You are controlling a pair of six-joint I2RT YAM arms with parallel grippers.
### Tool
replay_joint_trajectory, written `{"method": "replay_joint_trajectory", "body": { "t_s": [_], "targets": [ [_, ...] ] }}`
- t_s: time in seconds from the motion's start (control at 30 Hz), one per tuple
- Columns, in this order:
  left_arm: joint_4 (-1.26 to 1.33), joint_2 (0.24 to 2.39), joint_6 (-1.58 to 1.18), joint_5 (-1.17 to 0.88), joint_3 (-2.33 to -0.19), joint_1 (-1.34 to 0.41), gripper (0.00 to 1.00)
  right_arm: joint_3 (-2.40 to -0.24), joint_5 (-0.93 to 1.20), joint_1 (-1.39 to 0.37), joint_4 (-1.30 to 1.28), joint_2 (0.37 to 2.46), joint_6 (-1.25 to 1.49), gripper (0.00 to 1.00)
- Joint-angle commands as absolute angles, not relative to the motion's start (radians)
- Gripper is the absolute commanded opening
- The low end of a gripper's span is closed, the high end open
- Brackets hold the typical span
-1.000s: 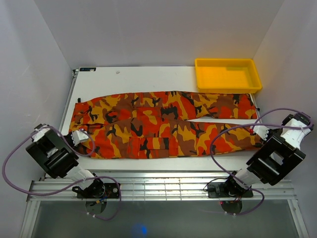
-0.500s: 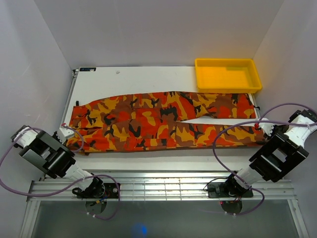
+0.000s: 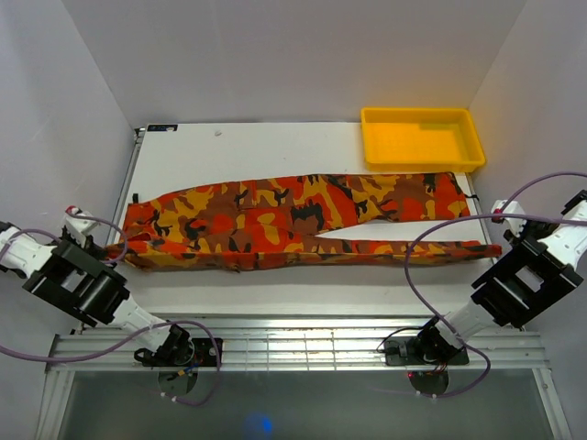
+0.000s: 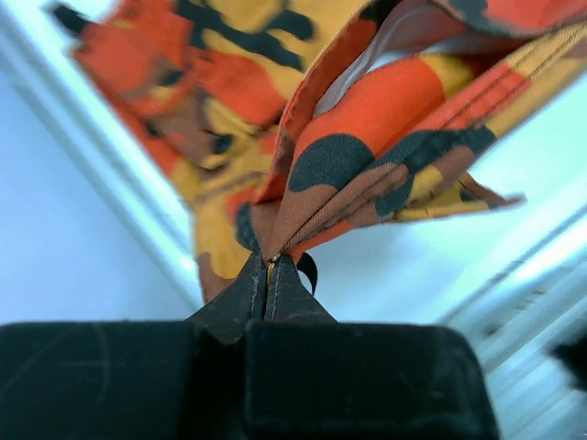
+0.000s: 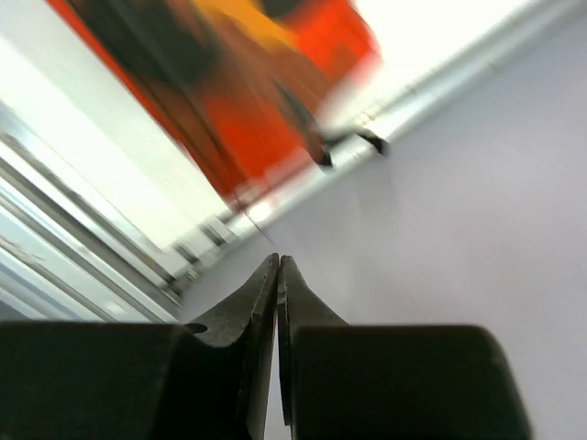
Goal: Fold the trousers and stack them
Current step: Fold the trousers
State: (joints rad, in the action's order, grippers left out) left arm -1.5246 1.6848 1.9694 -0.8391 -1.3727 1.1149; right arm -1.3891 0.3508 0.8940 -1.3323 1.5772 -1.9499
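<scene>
The camouflage trousers [image 3: 275, 220] lie stretched left to right across the white table, waist at the left, legs to the right. The near leg is pulled into a thin strip. My left gripper [image 3: 112, 246] is shut on the waist edge at the table's left side. In the left wrist view the fabric [image 4: 367, 128] fans out from the closed tips of my left gripper [image 4: 268, 261]. My right gripper [image 3: 497, 218] holds the near leg's end by a thin cord. In the right wrist view my right gripper [image 5: 278, 259] is shut on the thin cord, and the blurred trousers [image 5: 248, 110] lie beyond it.
A plain yellow tray [image 3: 422, 166] stands at the back right corner, just behind the far leg end. White enclosure walls stand close on both sides. A metal rail [image 3: 303, 348] runs along the near edge by the arm bases.
Both arms have swung outward, the left to the left, the right to the right. The trousers have been drawn tauter and narrower, and the near leg has become a thin strip.
</scene>
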Motion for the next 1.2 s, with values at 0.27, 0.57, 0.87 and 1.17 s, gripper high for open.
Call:
{"method": "replay_joint_trajectory", "body": {
  "t_s": [0.27, 0.57, 0.87, 1.17],
  "targets": [
    [-1.381, 1.851, 1.806, -1.214, -1.842, 1.069, 0.00, -1.747, 0.430, 0.862, -1.129, 1.727, -1.718, 0.08],
    [-1.274, 1.698, 1.941, -1.029, -1.497, 0.950, 0.00, -1.323, 0.383, 0.721, -1.253, 1.559, -1.911, 0.58],
    [-1.244, 1.677, 1.921, -0.989, -1.453, 0.923, 0.00, -1.064, 0.409, 0.391, -1.241, 1.460, -1.653, 0.70],
    [-1.239, 1.670, 1.927, -0.980, -1.439, 0.919, 0.00, -1.157, 0.503, 0.235, -1.280, 1.681, -1.264, 0.91]
  ]
}}
